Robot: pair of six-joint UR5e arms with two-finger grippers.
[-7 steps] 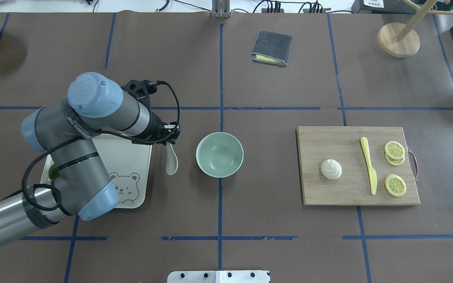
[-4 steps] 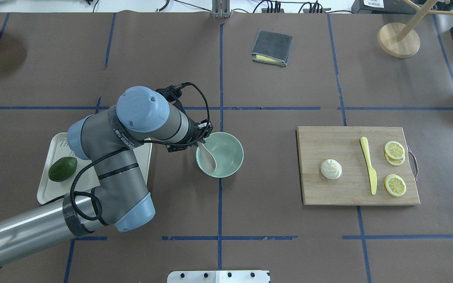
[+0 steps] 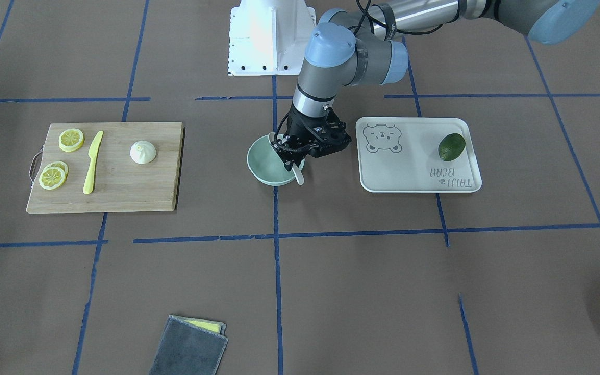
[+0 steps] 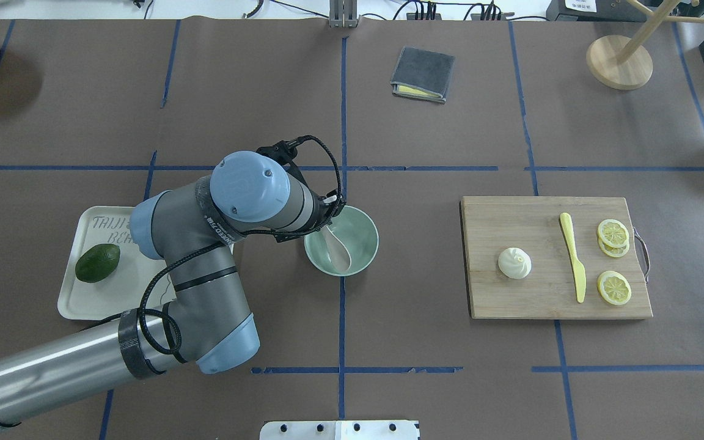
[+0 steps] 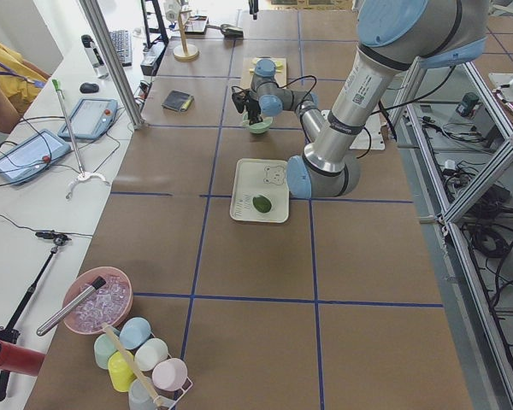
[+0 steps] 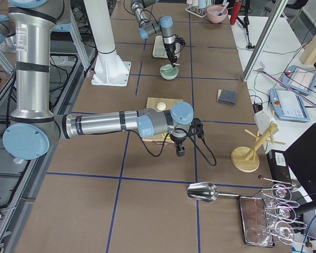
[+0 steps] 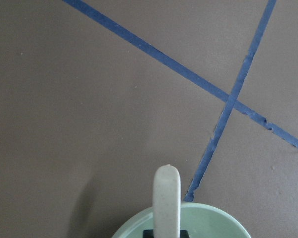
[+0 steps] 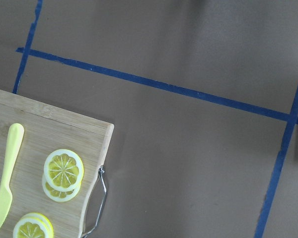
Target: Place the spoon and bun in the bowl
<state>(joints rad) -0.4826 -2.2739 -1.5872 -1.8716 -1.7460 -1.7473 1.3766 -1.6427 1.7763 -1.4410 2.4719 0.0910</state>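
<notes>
Bearings read off the overhead view, 12 o'clock pointing away from the robot. Near tabletop centre: the bowl (image 4: 364, 232). Over its 10 o'clock rim: the left end effector (image 3: 289, 164), pinched narrow on the handle of the spoon (image 4: 338, 249). Scoop low inside the bowl toward 6 o'clock, handle slanting up toward 10 o'clock. Gripped at the handle, presumably to let the deep scoop go in first and to keep the end effector clear of the rim. Contact between scoop and bowl floor: cannot tell. In the left wrist view, handle tip jutting forward above the mint rim, so grip set back from the tip. Judged: release step in hand, spoon half of the task close to done. At 3 o'clock of the bowl, well apart: the cutting board (image 4: 511, 299), carrying the bun (image 4: 514, 263) upright, pleats up, on its 9 o'clock half. Yellow knife (image 4: 572, 256) and lemon slices (image 4: 613, 233) further toward 3 o'clock, none touching the bun; open from above, probably an easy pick. Right end effector (image 6: 179, 152) visible only in a side view, toward the board's 3 o'clock end, likely staged for the bun; open or closed, cannot tell. At 9 o'clock of the bowl: bear-print tray (image 4: 101, 299) with an avocado (image 4: 97, 263), no part in the task.
</notes>
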